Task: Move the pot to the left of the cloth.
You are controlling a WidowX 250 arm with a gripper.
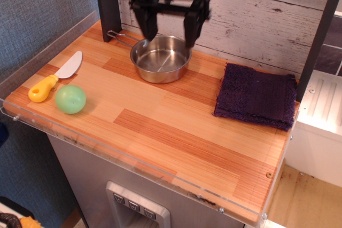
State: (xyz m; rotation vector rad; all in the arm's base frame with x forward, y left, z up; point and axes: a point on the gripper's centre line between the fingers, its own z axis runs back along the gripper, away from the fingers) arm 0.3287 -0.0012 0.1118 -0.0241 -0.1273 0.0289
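The pot [161,59] is a shiny steel pan standing upright at the back of the wooden counter, its wire loop handle [118,37] pointing back left. The cloth [257,96], a dark purple towel, lies flat at the right, well apart from the pot. My gripper [170,34] is open and empty. It hangs just above the pot's back rim, one finger [148,25] over the left side and the other over the right side.
A green ball [70,99] and a toy knife with a yellow handle [53,78] lie at the left front. A clear low rail [133,158] edges the counter. A whitewashed plank wall [251,14] stands behind, with a dark post [108,1] at the back left.
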